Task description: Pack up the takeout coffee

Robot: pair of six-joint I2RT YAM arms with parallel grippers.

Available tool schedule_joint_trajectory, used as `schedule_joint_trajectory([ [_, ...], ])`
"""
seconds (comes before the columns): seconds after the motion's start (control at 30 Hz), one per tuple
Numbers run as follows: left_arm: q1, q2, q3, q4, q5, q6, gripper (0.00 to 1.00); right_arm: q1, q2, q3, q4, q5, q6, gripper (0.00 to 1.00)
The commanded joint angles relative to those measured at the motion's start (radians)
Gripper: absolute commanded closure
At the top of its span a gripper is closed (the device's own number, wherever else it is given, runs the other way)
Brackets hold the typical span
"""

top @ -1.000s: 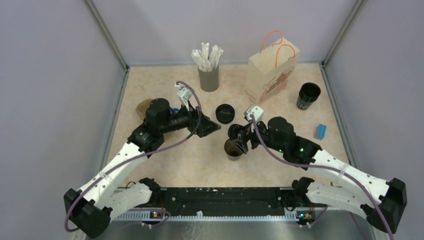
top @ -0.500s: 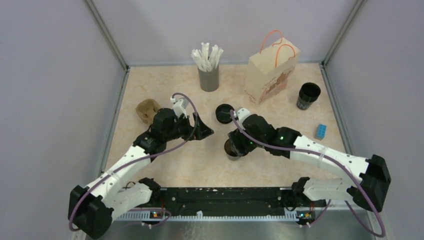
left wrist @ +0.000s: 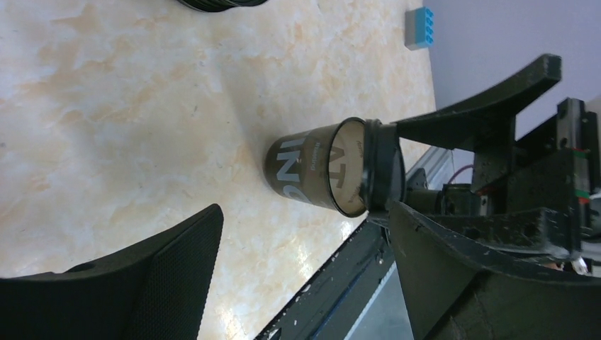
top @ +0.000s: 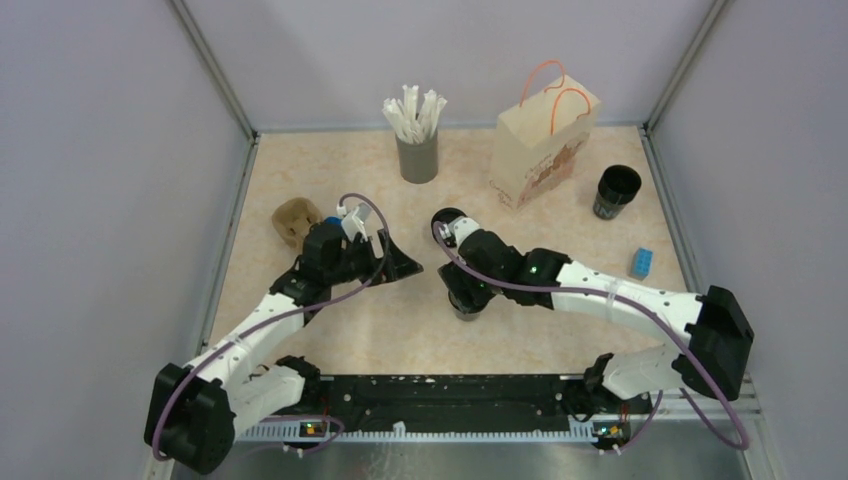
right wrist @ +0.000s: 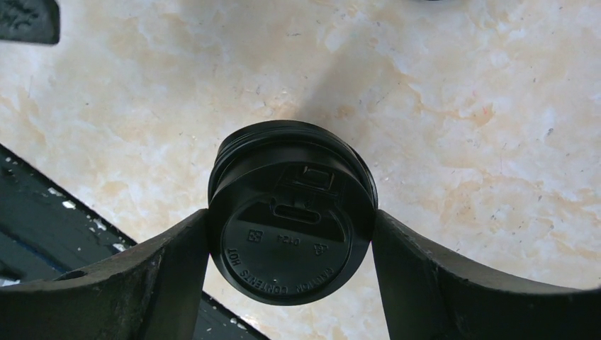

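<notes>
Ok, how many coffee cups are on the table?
2. The middle cup stands under the right gripper, which holds a lid at its rim; the far cup stands at the right, beside the paper bag. None seems hidden.

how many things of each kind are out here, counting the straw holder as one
dark tapered disposable cup with pale print: 2
flat round black plastic lid: 2
tan paper bag with orange handles: 1
grey cylinder holder of white wrapped straws: 1
small blue plastic block: 1
brown rounded lump: 1
total: 8
</notes>
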Motion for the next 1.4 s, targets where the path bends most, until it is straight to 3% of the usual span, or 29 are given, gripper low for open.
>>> schedule_joint_trajectory([
  [0.0, 0.003, 0.045, -0.002, 0.121, 0.129, 0.006, 0.11, 0.015, 0.035, 0.062, -0.012, 0.065, 0.005, 0.24],
  [0.2, 0.002, 0.122, -0.007, 0.171, 0.204, -0.014, 0.15, 0.016, 0.051, 0.065, -0.005, 0.074, 0.003, 0.23],
  [0.97, 0.002, 0.171, -0.041, 0.239, 0.216, -0.031, 0.19, 0.016, 0.054, 0.067, -0.01, 0.054, -0.001, 0.16],
  [1.37, -0.03, 0.231, -0.06, 0.315, 0.23, -0.065, 0.23, 0.017, 0.052, 0.075, -0.011, 0.021, -0.007, 0.18],
])
